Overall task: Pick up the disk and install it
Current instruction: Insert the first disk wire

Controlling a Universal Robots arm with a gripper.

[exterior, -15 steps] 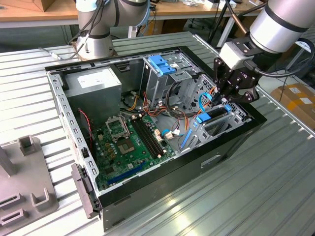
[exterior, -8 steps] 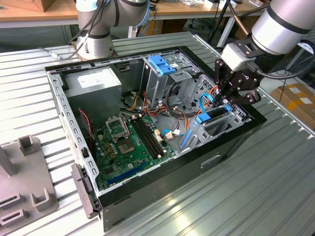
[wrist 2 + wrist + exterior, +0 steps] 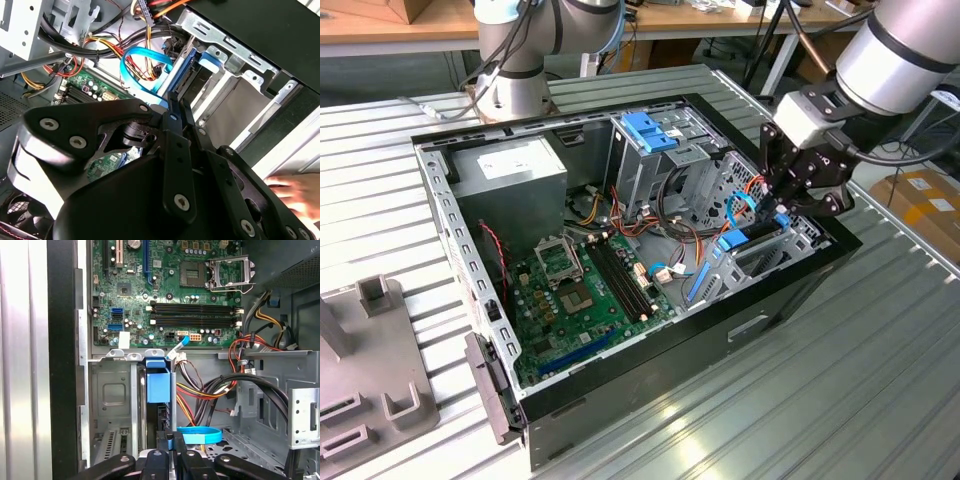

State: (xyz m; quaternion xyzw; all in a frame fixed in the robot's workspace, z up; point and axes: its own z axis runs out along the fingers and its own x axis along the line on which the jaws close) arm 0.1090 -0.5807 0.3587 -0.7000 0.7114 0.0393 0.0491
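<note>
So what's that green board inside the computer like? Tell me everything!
The board is a green circuit board lying flat at the bottom of the open case. It carries a square socket with a silver metal frame, long black slots side by side, empty, blue connectors and small chips. A small plug sits at one edge. The gripper hangs over the drive bay, apart from the board.

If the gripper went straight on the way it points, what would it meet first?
Most likely the disk: its blue rail sits just ahead of the gripper in the second wrist view, though depth is unclear.
</note>
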